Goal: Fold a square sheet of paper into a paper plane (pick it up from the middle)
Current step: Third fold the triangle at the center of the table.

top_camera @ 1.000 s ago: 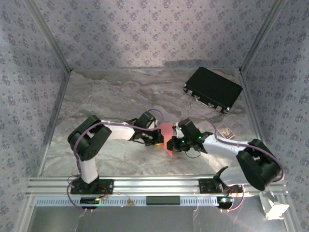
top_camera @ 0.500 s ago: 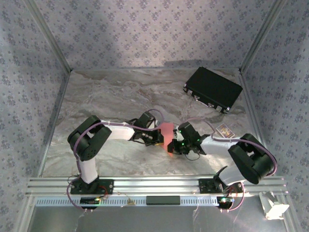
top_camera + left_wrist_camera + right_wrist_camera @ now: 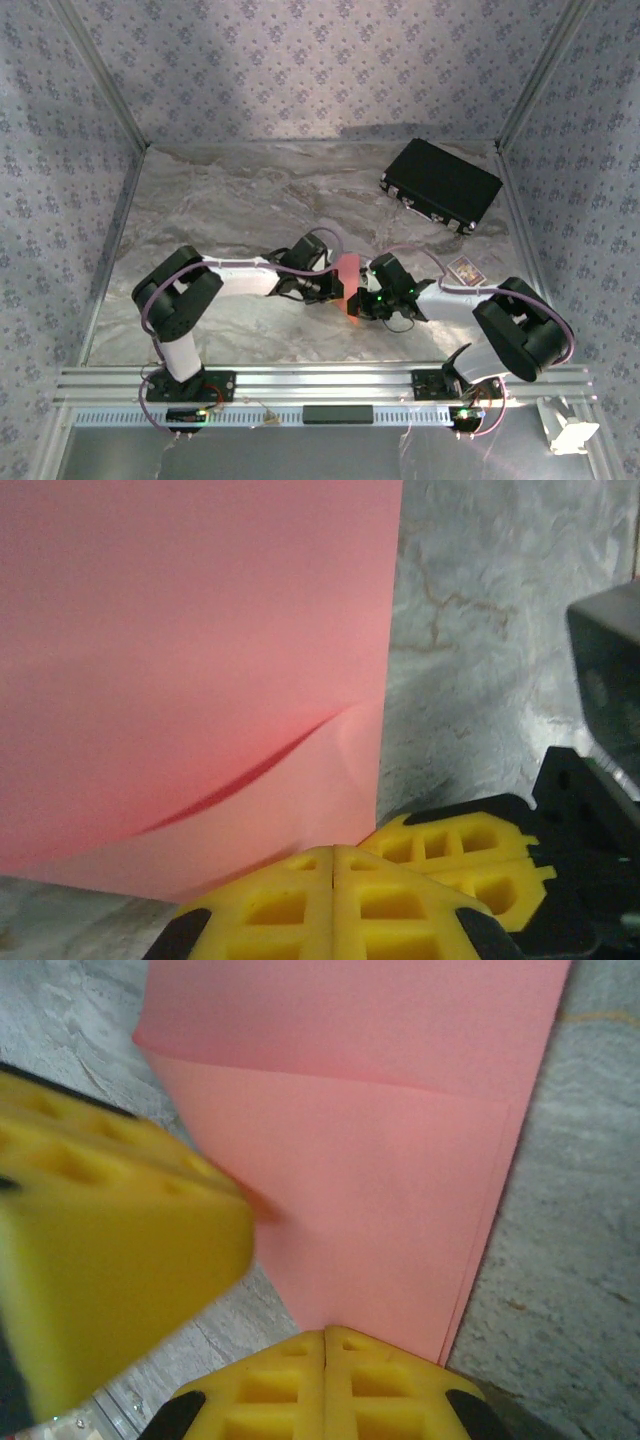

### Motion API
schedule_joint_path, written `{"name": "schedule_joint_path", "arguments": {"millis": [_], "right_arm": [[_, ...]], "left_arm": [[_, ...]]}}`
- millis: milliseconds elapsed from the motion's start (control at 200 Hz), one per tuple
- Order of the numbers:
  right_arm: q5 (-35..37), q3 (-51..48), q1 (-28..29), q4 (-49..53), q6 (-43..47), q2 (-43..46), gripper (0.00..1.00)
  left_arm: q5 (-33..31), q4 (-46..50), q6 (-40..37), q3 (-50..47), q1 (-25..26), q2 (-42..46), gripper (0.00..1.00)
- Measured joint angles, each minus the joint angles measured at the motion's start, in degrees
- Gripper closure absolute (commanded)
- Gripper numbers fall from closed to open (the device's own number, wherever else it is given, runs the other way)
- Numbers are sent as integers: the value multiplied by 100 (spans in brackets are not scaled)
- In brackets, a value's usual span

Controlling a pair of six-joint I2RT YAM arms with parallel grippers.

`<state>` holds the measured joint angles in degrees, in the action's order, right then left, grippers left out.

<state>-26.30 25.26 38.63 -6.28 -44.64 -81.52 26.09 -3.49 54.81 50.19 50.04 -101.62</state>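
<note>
Left tool (image 3: 333, 865): its yellow ribbed pads are pressed flat together. The lower margin of the thin salmon-pink square sheet of paper (image 3: 190, 650) runs into their seam and is pinched there.
Right tool (image 3: 325, 1348): its yellow pads are likewise closed tight, clamped on a narrow corner of the sheet that tapers down into the seam.
Sheet, place: in the top view it stands between the two tools near the middle of the grey marbled tabletop (image 3: 230, 200). Whether its low edge touches the tabletop I cannot tell.
Sheet, shape: it is doubled over. In the right wrist view the straight edge of one layer crosses the layer beneath it. In the left wrist view a curved buckle bends up towards the sheet's right edge.
Tools together: they sit just beside each other. In the left wrist view the right tool's yellow finger (image 3: 460, 865) sits immediately right of the left tool's pads. In the right wrist view the left tool's finger (image 3: 100, 1250) looms blurred on the left, against the paper.
Arms: both reach inward from their bases at the near edge, with elbows turned outward.
Black rectangular case (image 3: 441, 185): it lies flat at the far right of the tabletop, well apart from the sheet.
Small reddish block with a pale rim (image 3: 465, 270): it lies on the tabletop just beside the right arm.
</note>
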Motion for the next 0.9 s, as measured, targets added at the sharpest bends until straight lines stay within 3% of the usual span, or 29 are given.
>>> {"name": "schedule_joint_path", "arguments": {"millis": [340,900], "right_arm": [[48,-4,2,-46,0,0,100],[181,-11,2,-133,2,0,100]], "left_arm": [[4,-7,-13,-63,-92,-199,100],[116,46,-413,-70,-693,-199,100]]}}
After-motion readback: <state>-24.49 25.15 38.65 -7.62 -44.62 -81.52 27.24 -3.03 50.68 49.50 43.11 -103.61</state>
